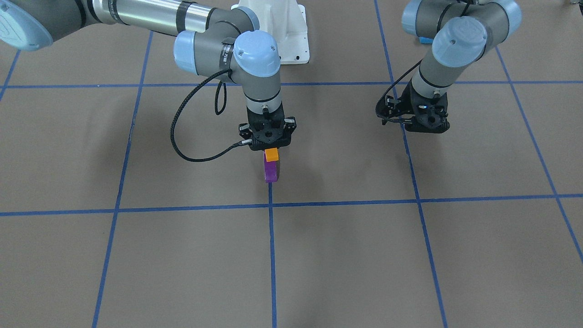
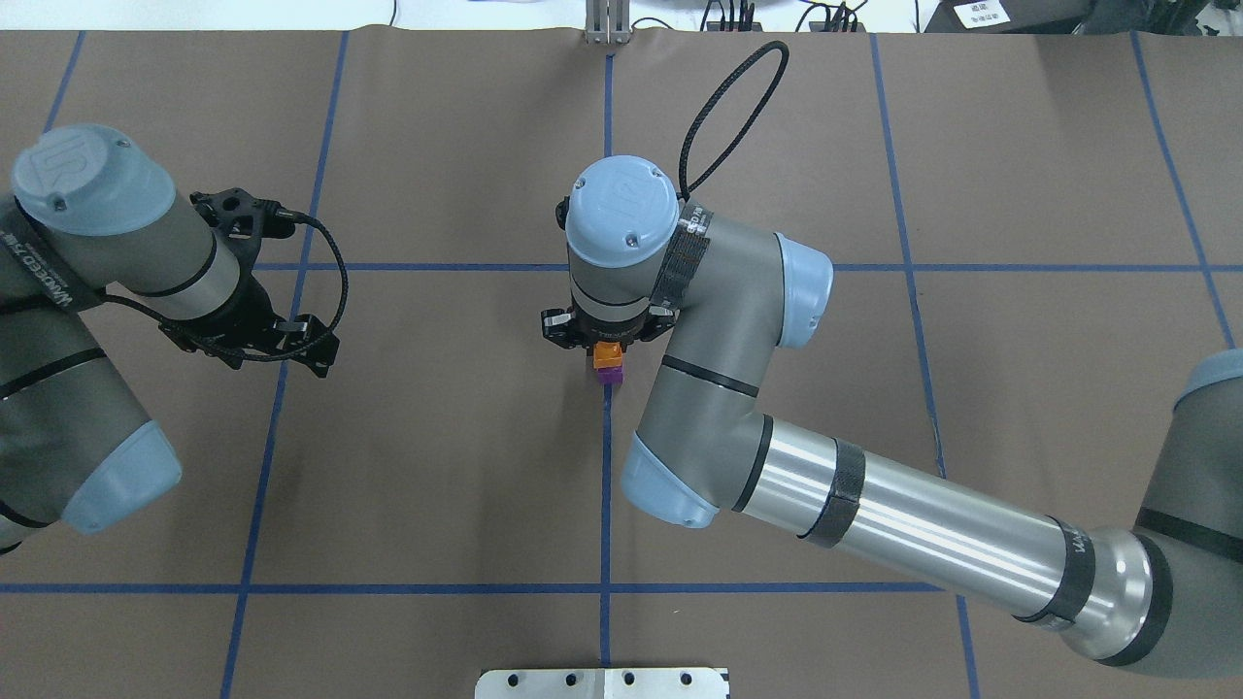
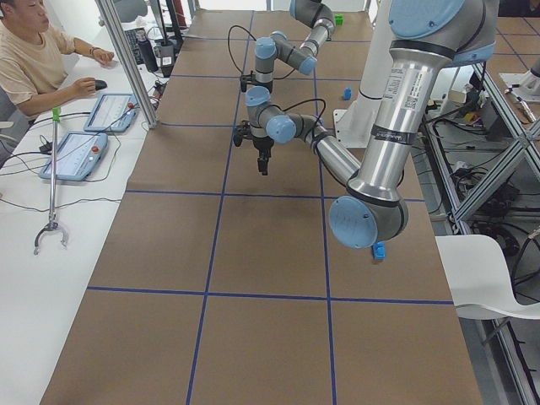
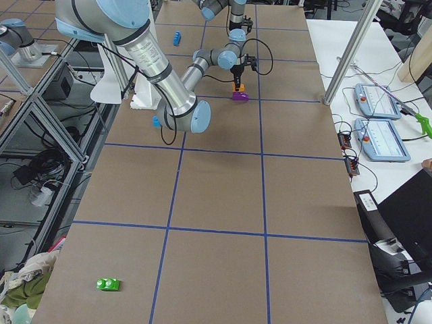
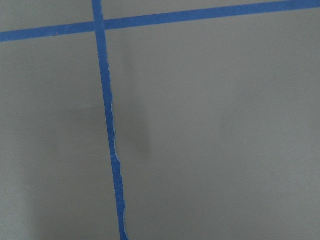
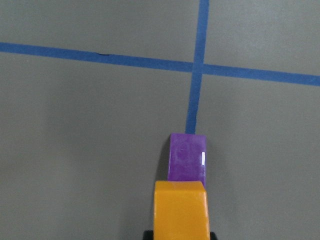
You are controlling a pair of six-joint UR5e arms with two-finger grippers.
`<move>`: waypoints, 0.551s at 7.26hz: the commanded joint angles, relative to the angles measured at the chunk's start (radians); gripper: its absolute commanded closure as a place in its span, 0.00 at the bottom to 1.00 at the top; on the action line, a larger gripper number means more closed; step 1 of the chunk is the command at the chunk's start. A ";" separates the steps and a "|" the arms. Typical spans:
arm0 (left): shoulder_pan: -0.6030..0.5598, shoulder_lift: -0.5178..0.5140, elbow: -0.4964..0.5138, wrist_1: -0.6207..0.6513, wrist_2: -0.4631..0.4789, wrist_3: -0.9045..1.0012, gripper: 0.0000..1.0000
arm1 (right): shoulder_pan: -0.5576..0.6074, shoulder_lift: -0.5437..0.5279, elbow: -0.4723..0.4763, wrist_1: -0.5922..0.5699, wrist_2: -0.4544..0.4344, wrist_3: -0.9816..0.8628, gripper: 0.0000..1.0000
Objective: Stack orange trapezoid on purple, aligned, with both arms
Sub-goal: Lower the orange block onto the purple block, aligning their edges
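My right gripper (image 1: 269, 145) is shut on the orange trapezoid (image 1: 272, 155) and holds it right over the upper end of the purple block (image 1: 271, 171). The purple block lies on the table on a blue tape line. I cannot tell whether the two blocks touch. In the right wrist view the orange trapezoid (image 6: 180, 210) sits at the bottom edge, with the purple block (image 6: 187, 157) just beyond it. Both also show in the overhead view, orange (image 2: 607, 356) and purple (image 2: 610, 377). My left gripper (image 1: 423, 127) hangs low over bare table, away from the blocks, and its fingers are wide open.
The table is brown paper with a blue tape grid. A white robot base (image 1: 291, 32) stands at the back. A small blue block (image 1: 426, 40) lies behind the left arm. In the exterior right view, a green block (image 4: 108, 284) and a long blue brick (image 4: 176, 36) lie far off.
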 commanded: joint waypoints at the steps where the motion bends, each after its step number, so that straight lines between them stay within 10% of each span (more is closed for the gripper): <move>1: 0.000 -0.002 -0.001 0.000 0.000 -0.001 0.00 | -0.001 -0.002 -0.010 -0.002 -0.009 0.001 1.00; 4: 0.000 -0.002 -0.001 0.000 0.000 -0.003 0.00 | -0.015 -0.003 -0.023 0.000 -0.032 0.001 1.00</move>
